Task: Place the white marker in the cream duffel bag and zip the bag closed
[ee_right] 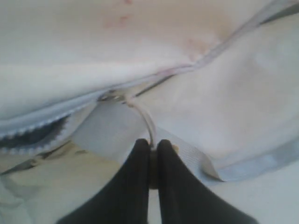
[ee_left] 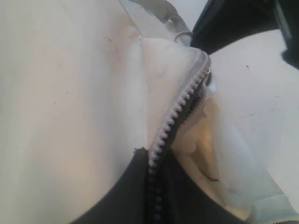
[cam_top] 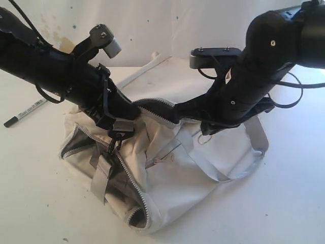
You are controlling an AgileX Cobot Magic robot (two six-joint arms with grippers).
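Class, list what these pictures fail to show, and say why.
1. White marker: print too small to read, exterior view.
2. Left claw: open or shut unclear; its arm covers it in exterior view, left wrist view misses it.
3. Cream duffel bag: inside hidden by fabric folds, every view.

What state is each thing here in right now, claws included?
marker: capped, lying outside the bag
bag: unzipped, gaping open
left claw: shut on the bag's zipper edge
right claw: shut on the zipper pull
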